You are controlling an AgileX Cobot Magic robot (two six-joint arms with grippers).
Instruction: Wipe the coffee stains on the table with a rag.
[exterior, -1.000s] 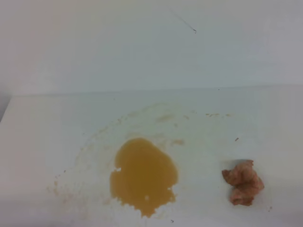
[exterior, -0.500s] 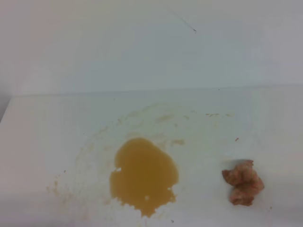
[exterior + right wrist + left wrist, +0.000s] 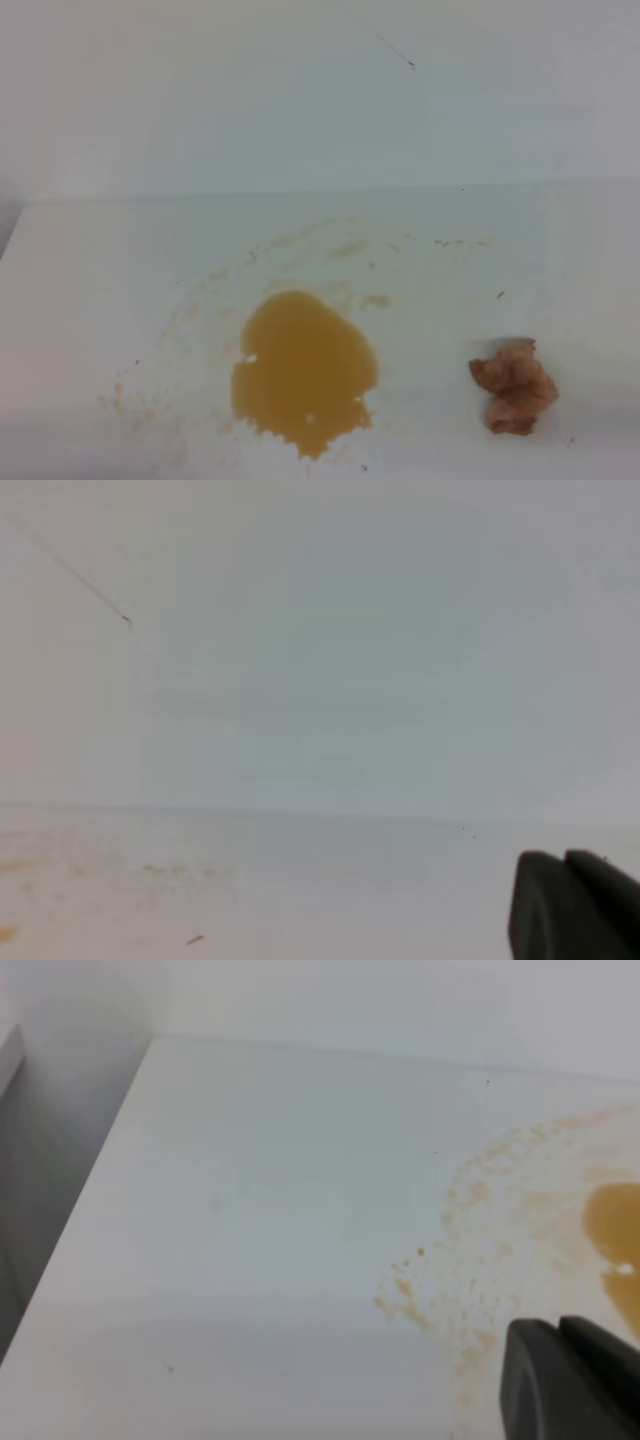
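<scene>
We've got the coffee stains (image 3: 305, 372) pooled mid-desk (image 3: 90, 280), the rag (image 3: 514, 387) wadded well off to their right, untouched. Our right claw (image 3: 575, 905) sits closed and empty; the left claw (image 3: 570, 1380), the same.

Nothing appears to have shifted between earlier frames and now.
</scene>
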